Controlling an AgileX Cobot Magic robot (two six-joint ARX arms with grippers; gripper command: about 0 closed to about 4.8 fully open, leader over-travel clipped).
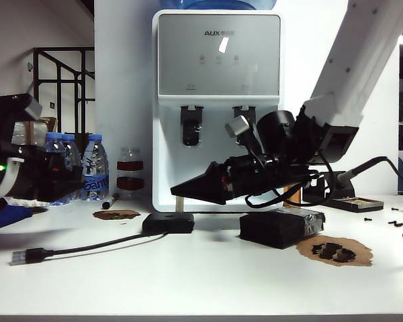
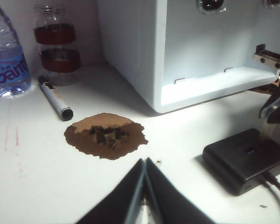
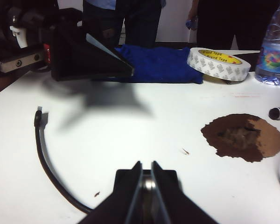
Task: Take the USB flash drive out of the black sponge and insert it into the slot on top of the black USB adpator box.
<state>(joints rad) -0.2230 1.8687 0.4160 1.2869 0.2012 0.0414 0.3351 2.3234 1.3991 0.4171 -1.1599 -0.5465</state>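
L gripper parked far left off the work, fingers together, empty, prob. to leave room. Box lies flat mid-table, top face up, slot reachable from above. R gripper hangs just above box, lying near level, tip pointing left; jaws pinched on drive, a silver glint between them. Sponge sits right of box, under the R arm.

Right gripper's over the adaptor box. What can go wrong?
Only a silver sliver of the USB flash drive shows in the shut right gripper: it may tilt or slip. That gripper lies near level over the black USB adpator box, whose slot faces up. The box sits loose; the shut left gripper isn't bracing it.
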